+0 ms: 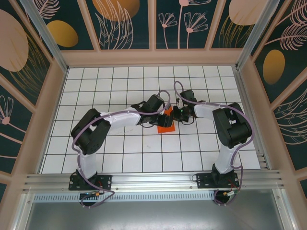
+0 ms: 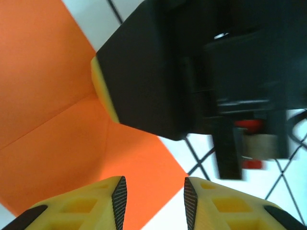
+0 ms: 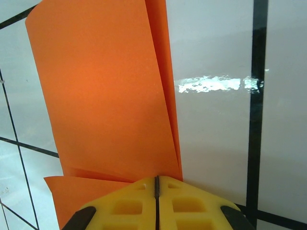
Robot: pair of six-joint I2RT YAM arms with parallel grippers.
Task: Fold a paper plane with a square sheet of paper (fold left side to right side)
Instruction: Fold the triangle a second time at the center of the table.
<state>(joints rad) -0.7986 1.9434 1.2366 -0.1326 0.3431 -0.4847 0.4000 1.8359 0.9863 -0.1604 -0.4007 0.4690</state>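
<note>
The square sheet of paper (image 1: 166, 120) is bright orange and lies partly folded on the grid floor between my two grippers. In the right wrist view the paper (image 3: 105, 91) has one flap raised over a lower layer. My right gripper (image 3: 156, 179) is shut, its tips set against the flap's near edge. From the left wrist view that right gripper (image 2: 106, 94) presses onto the paper (image 2: 57, 143) where the creases meet. My left gripper (image 2: 152, 186) hovers open over the paper's corner, with nothing between its fingers. From above, the left gripper (image 1: 161, 116) and right gripper (image 1: 175, 115) almost meet.
The white floor (image 1: 124, 86) carries a black grid and is boxed in by pink-framed walls (image 1: 153, 56). A metal rail (image 1: 153, 178) runs along the near edge by the arm bases. Free floor lies on every side of the paper.
</note>
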